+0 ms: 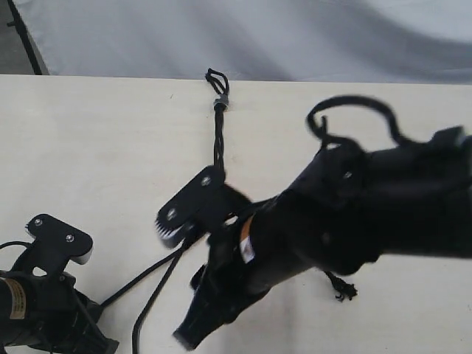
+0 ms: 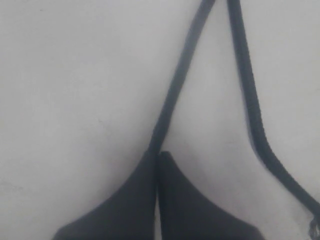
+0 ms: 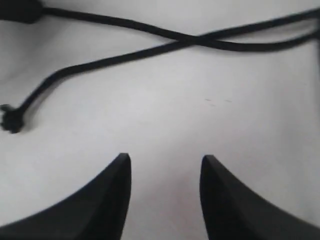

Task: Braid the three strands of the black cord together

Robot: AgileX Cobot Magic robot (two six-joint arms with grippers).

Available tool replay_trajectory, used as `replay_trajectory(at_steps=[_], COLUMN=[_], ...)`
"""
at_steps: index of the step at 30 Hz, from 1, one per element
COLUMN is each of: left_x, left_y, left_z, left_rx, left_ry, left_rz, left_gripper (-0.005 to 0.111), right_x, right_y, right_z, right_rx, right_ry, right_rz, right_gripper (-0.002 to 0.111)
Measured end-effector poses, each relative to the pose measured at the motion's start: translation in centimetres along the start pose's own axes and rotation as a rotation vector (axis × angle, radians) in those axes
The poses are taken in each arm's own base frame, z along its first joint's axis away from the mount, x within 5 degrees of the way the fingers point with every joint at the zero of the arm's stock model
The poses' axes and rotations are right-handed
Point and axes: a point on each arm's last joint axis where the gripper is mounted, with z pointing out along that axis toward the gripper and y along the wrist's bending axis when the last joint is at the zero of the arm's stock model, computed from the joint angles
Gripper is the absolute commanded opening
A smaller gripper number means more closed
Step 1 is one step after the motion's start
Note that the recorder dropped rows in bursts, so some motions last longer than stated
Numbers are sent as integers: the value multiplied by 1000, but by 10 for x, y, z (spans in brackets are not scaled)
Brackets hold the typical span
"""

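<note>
On the left, my left gripper (image 2: pixel 158 155) is pinched shut on one strand (image 2: pixel 175 90), and a second strand (image 2: pixel 250 100) lies loose just beside it. In the middle, the cord (image 1: pixel 218 140) lies on the table (image 1: pixel 88 147) with its loop (image 1: pixel 216 76) near the far edge. Only the short stretch below the grey band (image 1: pixel 219 103) looks plaited to me. On the right, my right gripper (image 3: pixel 165 162) hangs partly open and empty above two crossed strands (image 3: pixel 192 40). I judge most of the braiding is not yet done.
</note>
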Motion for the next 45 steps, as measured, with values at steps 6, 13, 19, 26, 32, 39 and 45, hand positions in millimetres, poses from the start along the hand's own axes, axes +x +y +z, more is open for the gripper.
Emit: replay_trajectory(at_steps=[6, 13, 19, 26, 32, 39, 45], left_x=[0, 0, 0, 0, 0, 0, 0], left_y=[0, 0, 0, 0, 0, 0, 0], left_z=[0, 0, 0, 0, 0, 0, 0], left_rx=[0, 0, 0, 0, 0, 0, 0], left_ry=[0, 0, 0, 0, 0, 0, 0], left_rz=[0, 0, 0, 0, 0, 0, 0], left_gripper=[0, 0, 0, 0, 0, 0, 0], right_x=[1, 2, 5, 7, 14, 16, 7], right_y=[49, 71, 79, 79, 77, 31, -30], right_z=[35, 51, 62, 78, 52, 31, 31], right_rx=[-71, -106, -116, -113, -99, 37, 159], right_ry=[-34, -83, -88, -94, 31, 157, 87], right_rz=[-54, -64, -64, -53, -120, -215, -199], right_gripper=[64, 67, 67, 24, 0, 0, 0])
